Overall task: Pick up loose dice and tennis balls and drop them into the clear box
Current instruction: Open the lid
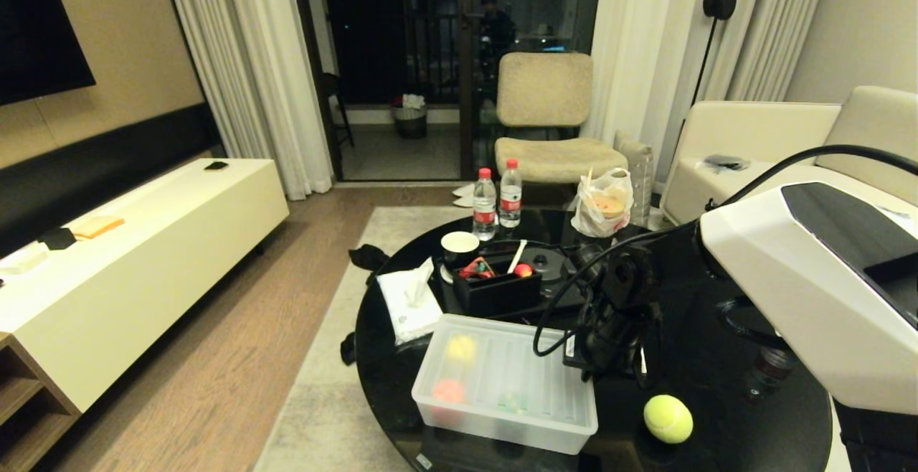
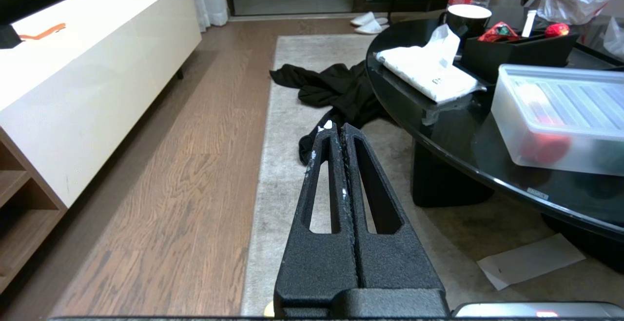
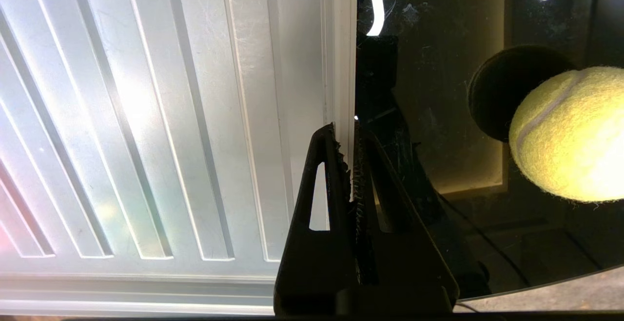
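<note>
Right fingers: I saw the black ribbed fingers [image 3: 327, 165] pinched together on the raised edge of the ribbed translucent lid [image 3: 170, 116], one finger above the lid, the other on its outer side.
Right gripper: the right gripper [image 3: 351, 138] pointed down at the right-hand rim of the lid; in the head view it [image 1: 609, 364] hung at that same side under its black wrist and cables.
Clear box: the shallow frosted plastic box [image 1: 502, 425] stood on the near part of the round black glass table [image 1: 724, 379], its lid on. Through the plastic I made out a yellow blur and a pink-red blur; what they were I could not tell.
Tennis ball: one fuzzy yellow-green tennis ball [image 1: 668, 418] lay loose on the glass, near the box's right end, apart from it and from the gripper. In the right wrist view it [image 3: 570, 135] sat beside the fingers without touching them.
Dice: I could not pick out any tan die.
Left fingers: the left gripper [image 2: 336, 128] had its two black fingers pressed flat together, holding nothing.
Left arm: it hung off the table's left side, over the pale rug [image 2: 282, 165] and wooden floor [image 2: 195, 165].
Surroundings: behind the box I saw a black rectangular organiser [image 1: 495, 289], a white tissue pack [image 1: 409, 307], a white cup [image 1: 459, 246] and two water bottles [image 1: 497, 203].
</note>
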Robot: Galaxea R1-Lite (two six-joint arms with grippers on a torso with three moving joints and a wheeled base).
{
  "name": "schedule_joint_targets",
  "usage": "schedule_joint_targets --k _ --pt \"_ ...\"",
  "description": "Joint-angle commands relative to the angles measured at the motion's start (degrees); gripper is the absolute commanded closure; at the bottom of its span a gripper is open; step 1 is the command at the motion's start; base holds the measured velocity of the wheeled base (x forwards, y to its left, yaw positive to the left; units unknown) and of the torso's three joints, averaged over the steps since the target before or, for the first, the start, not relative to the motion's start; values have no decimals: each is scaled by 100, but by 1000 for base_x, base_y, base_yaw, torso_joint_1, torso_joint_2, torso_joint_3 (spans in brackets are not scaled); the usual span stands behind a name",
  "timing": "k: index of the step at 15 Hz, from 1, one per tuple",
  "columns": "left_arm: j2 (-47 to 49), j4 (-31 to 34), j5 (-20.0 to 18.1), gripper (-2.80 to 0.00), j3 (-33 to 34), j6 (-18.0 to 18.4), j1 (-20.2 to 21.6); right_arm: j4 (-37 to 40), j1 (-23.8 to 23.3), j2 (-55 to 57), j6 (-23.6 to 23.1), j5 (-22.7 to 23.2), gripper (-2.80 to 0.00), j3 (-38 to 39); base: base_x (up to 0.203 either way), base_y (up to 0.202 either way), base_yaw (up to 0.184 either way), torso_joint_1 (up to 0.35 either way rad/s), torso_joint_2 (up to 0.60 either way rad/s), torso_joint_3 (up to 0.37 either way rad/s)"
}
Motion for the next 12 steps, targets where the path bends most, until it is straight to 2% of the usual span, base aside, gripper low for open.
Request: schedule_joint_targets --k 1,12 --pt "5 -1 0 0 18 -2 -4 6 3 -112 18 6 0 -3 0 0 0 0 0 0" --pt "5 4 0 0 16 -2 3 40 142 -970 11 33 0 51 0 0 0 0 0 0"
